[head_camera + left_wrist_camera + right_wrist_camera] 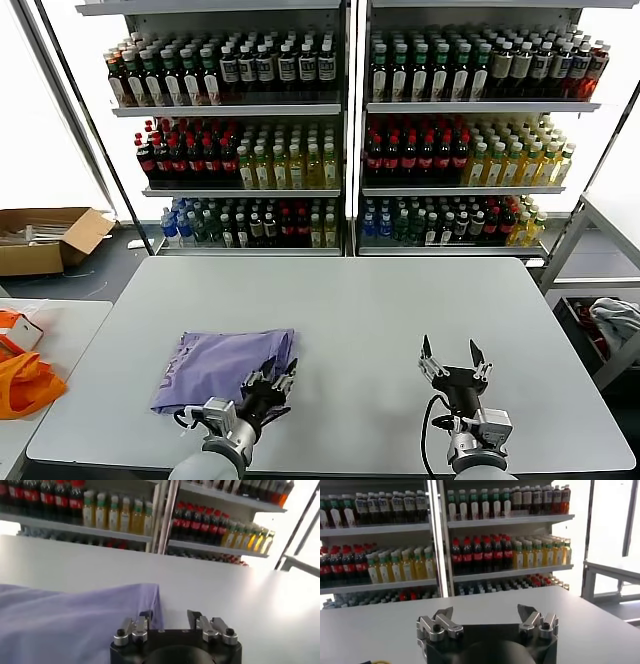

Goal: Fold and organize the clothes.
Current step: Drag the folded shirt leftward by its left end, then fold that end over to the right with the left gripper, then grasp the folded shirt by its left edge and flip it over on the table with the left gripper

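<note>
Drink shelves (pixel 345 130) fill the background behind my grey table (pixel 400 310); the folded purple T-shirt (pixel 215 365) lies near its front left edge. My left gripper (pixel 272 385) sits at the shirt's near right corner, fingers spread; my right gripper (pixel 452 358) hovers well apart, fingers open on nothing

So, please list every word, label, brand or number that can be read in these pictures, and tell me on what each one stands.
No text can be read with certainty.
T-shirt: dark print along its left edge, letters too small to make out.
Bottles on the shelves: labels too small and blurred to read.
Cardboard box: no readable marking.
Left gripper, right gripper and table: no writing shows.
</note>
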Tool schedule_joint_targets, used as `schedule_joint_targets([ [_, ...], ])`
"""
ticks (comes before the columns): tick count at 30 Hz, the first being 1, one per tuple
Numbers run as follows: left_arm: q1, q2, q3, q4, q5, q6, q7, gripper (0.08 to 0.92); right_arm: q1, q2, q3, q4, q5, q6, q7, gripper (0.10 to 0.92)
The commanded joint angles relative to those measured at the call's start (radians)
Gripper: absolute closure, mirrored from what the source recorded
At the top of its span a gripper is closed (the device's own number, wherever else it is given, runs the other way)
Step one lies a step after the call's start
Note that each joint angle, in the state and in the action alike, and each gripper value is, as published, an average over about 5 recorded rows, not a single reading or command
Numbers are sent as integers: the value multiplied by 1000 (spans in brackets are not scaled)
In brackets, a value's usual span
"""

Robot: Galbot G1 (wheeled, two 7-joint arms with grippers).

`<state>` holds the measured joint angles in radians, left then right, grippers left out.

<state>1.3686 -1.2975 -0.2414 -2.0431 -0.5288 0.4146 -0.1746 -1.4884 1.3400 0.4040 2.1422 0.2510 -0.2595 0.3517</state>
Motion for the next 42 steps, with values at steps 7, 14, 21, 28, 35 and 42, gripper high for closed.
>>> schedule_joint_targets([
  [7, -9, 115, -281, -136, -151, -27, -49, 238, 15, -14, -13, -6, 7, 0, 0, 203],
  [14, 42, 177, -411, 16, 127, -88, 7, 178, 46, -30, -25, -16, 15, -8, 9, 203],
  [21, 62, 175, -446, 87, 104, -84, 34, 177, 63, -42, -41, -23, 21, -13, 5, 203],
  [28, 78, 171, -421, 110, 40, -78, 59, 177, 68, -46, -43, -24, 24, -15, 5, 203],
  [35, 84, 160, -393, 118, -33, -52, 89, 177, 64, -45, -43, -27, 25, -14, 5, 203],
  [42, 70, 171, -394, 167, -64, -53, 116, 177, 51, -43, -38, -25, 23, -11, 3, 203],
])
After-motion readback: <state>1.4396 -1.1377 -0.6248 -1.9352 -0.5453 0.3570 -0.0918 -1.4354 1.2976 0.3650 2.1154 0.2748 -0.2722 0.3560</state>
